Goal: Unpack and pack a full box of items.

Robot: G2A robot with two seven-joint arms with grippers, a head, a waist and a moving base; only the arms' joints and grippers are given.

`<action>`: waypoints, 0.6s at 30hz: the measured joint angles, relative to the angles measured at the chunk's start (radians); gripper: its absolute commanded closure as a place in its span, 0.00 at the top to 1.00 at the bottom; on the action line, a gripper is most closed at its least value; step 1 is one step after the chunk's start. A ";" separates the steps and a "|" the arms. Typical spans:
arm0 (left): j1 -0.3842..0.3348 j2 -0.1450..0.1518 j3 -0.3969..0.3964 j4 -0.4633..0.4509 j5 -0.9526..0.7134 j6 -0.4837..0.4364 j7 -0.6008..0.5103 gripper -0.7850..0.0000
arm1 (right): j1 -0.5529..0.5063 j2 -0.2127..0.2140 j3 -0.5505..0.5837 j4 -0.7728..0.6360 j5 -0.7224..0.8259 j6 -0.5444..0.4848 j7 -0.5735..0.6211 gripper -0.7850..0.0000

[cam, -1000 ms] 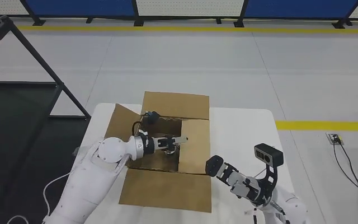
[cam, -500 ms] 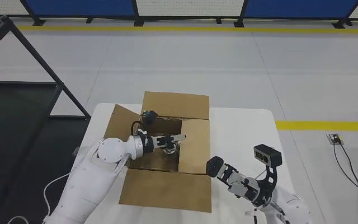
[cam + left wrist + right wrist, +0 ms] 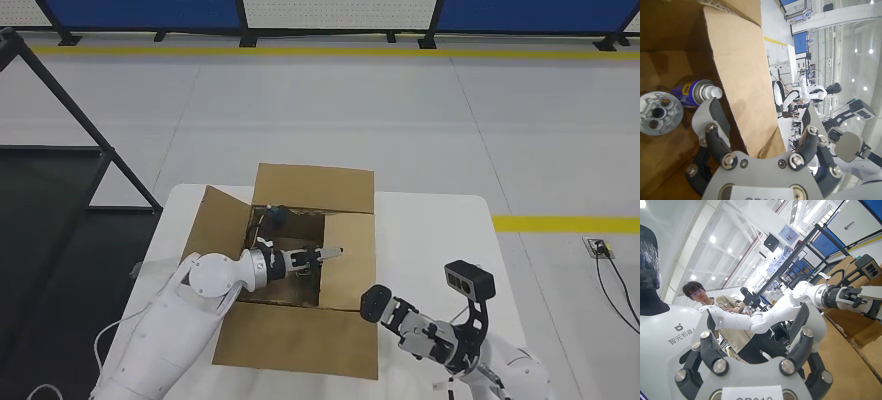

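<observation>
Open cardboard box [image 3: 312,187] sits on the white bench [image 3: 430,235]. Inside, a blue spray can [image 3: 690,90] stands roughly upright against a box wall, long axis vertical, white nozzle up, beside a metal disc [image 3: 659,113]. Left gripper [image 3: 760,106]: jaws spread, one fingertip just beside the nozzle. Right gripper [image 3: 755,309]: jaws spread, empty, near the box's near right corner.

The left arm [image 3: 215,278] is bent at the elbow, and its forearm lies about level, pointing across to the robot's right. The left gripper [image 3: 322,255] is spread wide and holds nothing. The right arm [image 3: 430,335] is folded low, near the body. The right gripper [image 3: 374,301] faces toward the left arm, with its fingers [image 3: 802,321] apart and nothing between them.
</observation>
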 measured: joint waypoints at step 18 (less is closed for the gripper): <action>0.006 -0.009 -0.018 -0.046 -0.018 -0.052 -0.022 1.00 | 0.003 0.030 -0.028 -0.006 -0.009 -0.012 -0.020 1.00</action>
